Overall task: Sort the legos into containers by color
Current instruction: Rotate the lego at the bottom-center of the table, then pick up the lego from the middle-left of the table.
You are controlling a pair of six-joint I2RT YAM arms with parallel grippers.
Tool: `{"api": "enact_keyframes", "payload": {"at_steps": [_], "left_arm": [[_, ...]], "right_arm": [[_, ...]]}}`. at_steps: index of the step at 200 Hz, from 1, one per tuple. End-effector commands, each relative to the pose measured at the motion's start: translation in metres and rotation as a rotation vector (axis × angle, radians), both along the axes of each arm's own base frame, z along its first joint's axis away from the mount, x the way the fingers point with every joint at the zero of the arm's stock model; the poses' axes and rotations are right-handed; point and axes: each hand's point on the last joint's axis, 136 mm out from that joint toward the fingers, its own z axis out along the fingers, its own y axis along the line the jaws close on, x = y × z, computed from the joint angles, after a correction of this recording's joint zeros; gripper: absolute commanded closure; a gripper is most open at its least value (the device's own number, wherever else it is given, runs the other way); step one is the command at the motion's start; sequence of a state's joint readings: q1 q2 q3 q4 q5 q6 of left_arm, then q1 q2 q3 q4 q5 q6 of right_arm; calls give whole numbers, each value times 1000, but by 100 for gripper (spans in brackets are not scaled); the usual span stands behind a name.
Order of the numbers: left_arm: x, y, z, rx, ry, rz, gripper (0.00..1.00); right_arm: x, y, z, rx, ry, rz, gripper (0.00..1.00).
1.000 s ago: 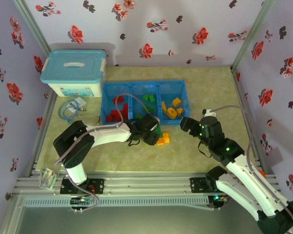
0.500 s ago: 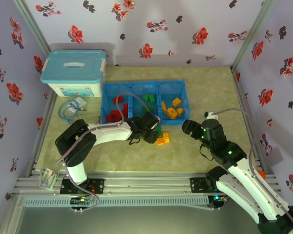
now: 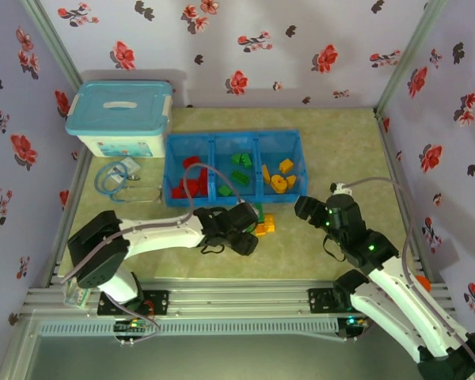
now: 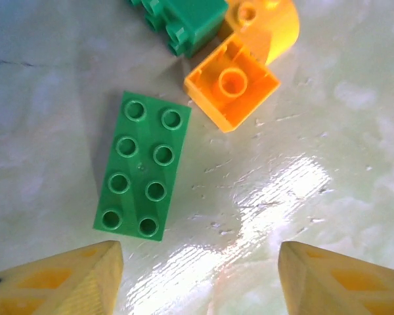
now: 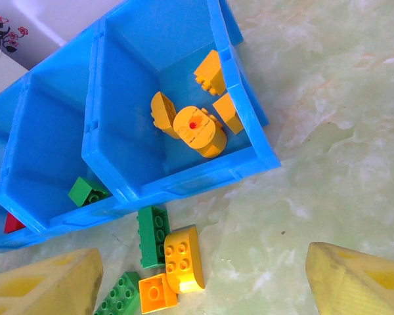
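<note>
The blue containers (image 3: 236, 137) stand mid-table, with red legos (image 3: 186, 186) in the left bin, green ones (image 3: 236, 168) in the middle bin and yellow ones (image 3: 279, 178) in the right bin. Loose legos (image 3: 261, 225) lie just in front of the containers. My left gripper (image 4: 197, 275) is open and empty; a flat green brick (image 4: 141, 172) lies just beyond its left finger, with an orange brick (image 4: 232, 88) farther off. My right gripper (image 5: 200, 282) is open over bare table, right of a yellow rounded brick (image 5: 184, 259), a green brick (image 5: 152, 235) and an orange one (image 5: 156, 292).
A white storage box with a light-blue lid (image 3: 123, 119) stands at the back left, with a coiled cable (image 3: 115, 176) in front of it. Floral walls and metal posts close in the sides. A small clear packet lies by the left arm's base.
My left gripper has drawn back from the containers' front wall toward the near edge, leaving the green brick on the table. My right gripper has backed off slightly.
</note>
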State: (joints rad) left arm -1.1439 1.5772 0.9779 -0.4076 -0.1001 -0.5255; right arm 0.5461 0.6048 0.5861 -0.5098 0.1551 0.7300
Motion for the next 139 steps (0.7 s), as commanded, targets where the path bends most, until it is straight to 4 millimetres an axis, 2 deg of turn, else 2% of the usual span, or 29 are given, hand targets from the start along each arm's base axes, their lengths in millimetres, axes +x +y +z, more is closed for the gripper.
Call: {"api": "enact_keyframes", "payload": {"at_steps": [1, 25, 47, 80, 85, 102, 127, 139], "left_arm": [[16, 3, 18, -10, -17, 40, 32], [32, 7, 9, 64, -17, 51, 31], [38, 7, -2, 112, -14, 47, 30], [35, 8, -25, 173, 33, 23, 30], [33, 7, -28, 176, 42, 18, 30], [30, 6, -36, 176, 62, 13, 30], [29, 8, -43, 181, 70, 17, 35], [28, 9, -47, 188, 74, 16, 39]], "right_arm": [[2, 4, 2, 36, -11, -1, 19], [-2, 3, 4, 50, -13, 0, 19], [-8, -3, 3, 45, -16, -14, 19], [-13, -9, -4, 34, -6, -27, 19], [-15, -10, 1, 48, -28, -26, 19], [-14, -9, -1, 48, -26, -27, 19], [-10, -6, 0, 66, -34, -22, 20], [-7, -2, -6, 56, -8, -18, 20]]}}
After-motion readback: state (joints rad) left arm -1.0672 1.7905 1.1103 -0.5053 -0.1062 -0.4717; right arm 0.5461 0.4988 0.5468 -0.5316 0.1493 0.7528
